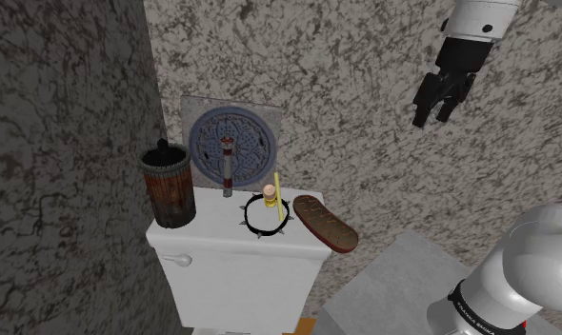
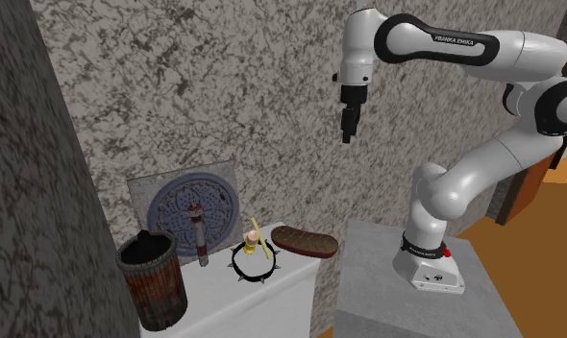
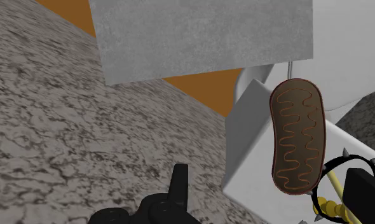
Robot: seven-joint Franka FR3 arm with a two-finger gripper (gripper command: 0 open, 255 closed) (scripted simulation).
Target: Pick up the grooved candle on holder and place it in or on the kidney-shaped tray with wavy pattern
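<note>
High at the shoulder view's two o'clock from the candle (image 1: 270, 196) on the tank lid (image 1: 212, 234), the gripper (image 1: 434, 118) hangs open and empty, and a skewed descent could shove the tray (image 1: 324, 225) (overhanging, three o'clock) off.

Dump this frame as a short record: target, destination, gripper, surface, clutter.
target: yellow candle, upright in a black spiked ring holder
destination: brown kidney-shaped tray, close beside the holder, nothing on it
arm: gripper open, empty, high above the tank
surface: white toilet tank lid
clutter: dark lidded canister; round patterned plaque leaning on the wall; small tube in front of it
</note>
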